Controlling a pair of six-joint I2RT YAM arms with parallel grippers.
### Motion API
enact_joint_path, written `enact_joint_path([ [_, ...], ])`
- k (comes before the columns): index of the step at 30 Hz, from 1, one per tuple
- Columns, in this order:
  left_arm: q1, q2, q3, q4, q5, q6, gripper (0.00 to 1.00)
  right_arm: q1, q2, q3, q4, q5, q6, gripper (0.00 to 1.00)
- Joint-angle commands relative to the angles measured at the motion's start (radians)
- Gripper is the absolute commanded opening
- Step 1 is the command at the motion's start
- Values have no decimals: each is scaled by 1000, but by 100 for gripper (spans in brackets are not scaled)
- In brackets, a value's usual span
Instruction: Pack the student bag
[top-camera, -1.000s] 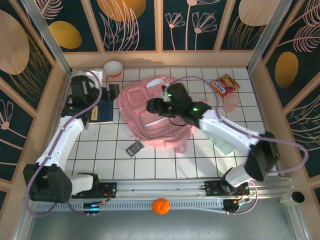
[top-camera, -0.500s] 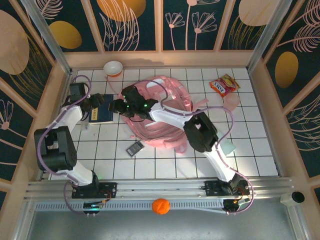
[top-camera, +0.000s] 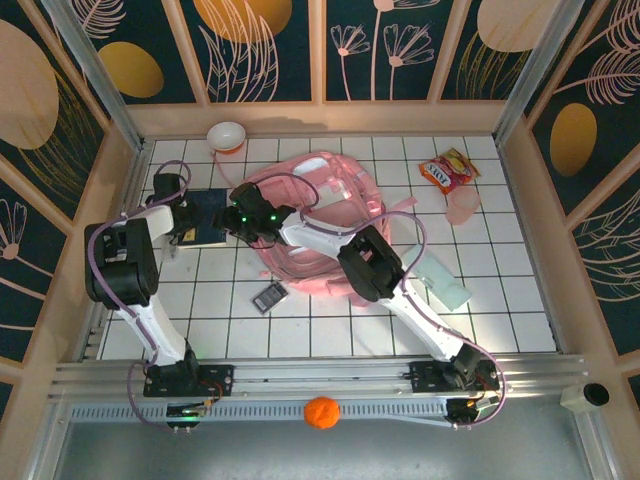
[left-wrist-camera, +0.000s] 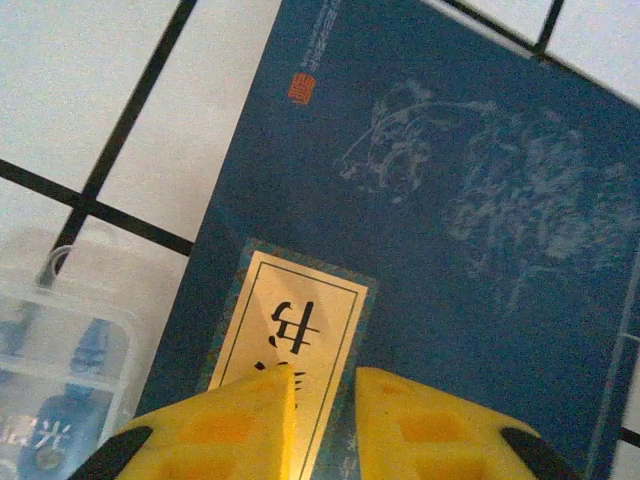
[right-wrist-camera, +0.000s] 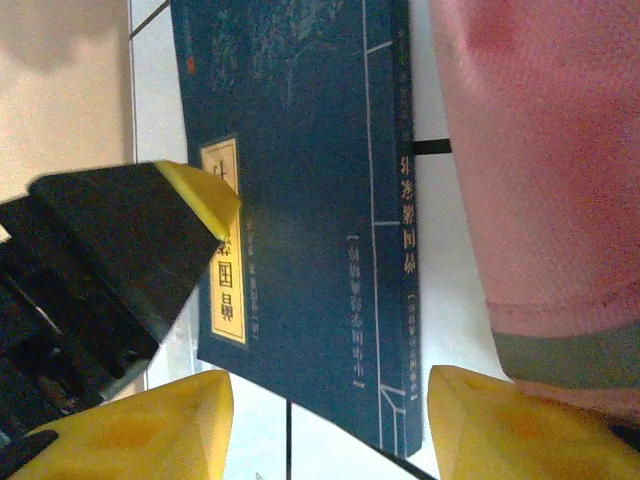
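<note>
Student bag (top-camera: 340, 195), partly under right arm (top-camera: 372, 265)

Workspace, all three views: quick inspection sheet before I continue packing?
Surface: white tiled table, no spill seen.
Job's things: student bag lying mid-table; blue book beside its left edge.
Clutter: bowl, snack packet, small dark device, pale green item.
Grippers: left gripper, fingers nearly together over the book's cover, grip unclear; right gripper open, facing book and bag.
Cables: purple cable loops over the bag.
Surroundings: floral wall panels; orange ball on front rail.
</note>
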Motion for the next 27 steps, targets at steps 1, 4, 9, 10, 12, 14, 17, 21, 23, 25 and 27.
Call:
enact_joint_path([
  [1,11,34,4,7,-17,-24,20,3,64,65,-31,-9,44,53],
  [4,17,60,-2,1,5,-39,17,3,86,73,-12,-47,72,52],
  [9,27,84,-33,31,67,-75,15,-2,110,75,55,-122,129,49],
  [10,28,88,-41,39,76,-80,15,-4,114,72,80,-137,138,47],
  [12,30,90,-58,56,100,-89,15,-8,120,69,137,-164,150,44],
  [14,31,91,-73,71,116,-97,15,-10,118,48,226,-189,160,40],
  [17,33,90,-83,91,145,-111,15,-15,107,0,406,-213,190,38],
  [21,33,89,-108,103,175,-123,14,-17,100,39,327,-161,168,44],
  [23,35,75,-108,100,164,-118,14,-17,53,9,187,-71,136,48],
  [25,35,40,-104,103,168,-109,19,-23,-4,-79,143,-16,130,51],
  [27,33,-13,-98,103,166,-98,29,-38,-32,-151,125,-20,143,53],
])
